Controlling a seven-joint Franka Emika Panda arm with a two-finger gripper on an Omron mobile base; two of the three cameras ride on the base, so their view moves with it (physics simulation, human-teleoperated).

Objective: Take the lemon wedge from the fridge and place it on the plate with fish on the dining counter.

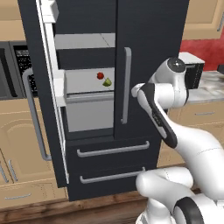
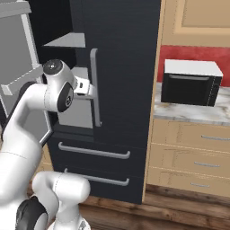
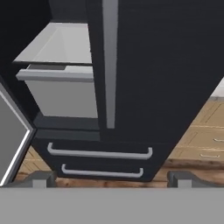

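Left fridge [image 1: 148, 48] door open, right door shut. Wedge [image 1: 107, 82] on inner shelf, just beside red fruit [image 1: 100, 75], untouched. My tool [image 3: 111, 178] spread wide, empty, facing right door, apart from wedge. Left: reach in, grasp, carry to plate.

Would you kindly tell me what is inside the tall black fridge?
On a grey-white shelf inside the tall black fridge sit a small red round fruit and the yellow-green lemon wedge. The shut right door hides the rest.

fridge [image 1: 144, 52] — top cut off | lemon wedge [image 1: 107, 82] — tiny, shape unclear
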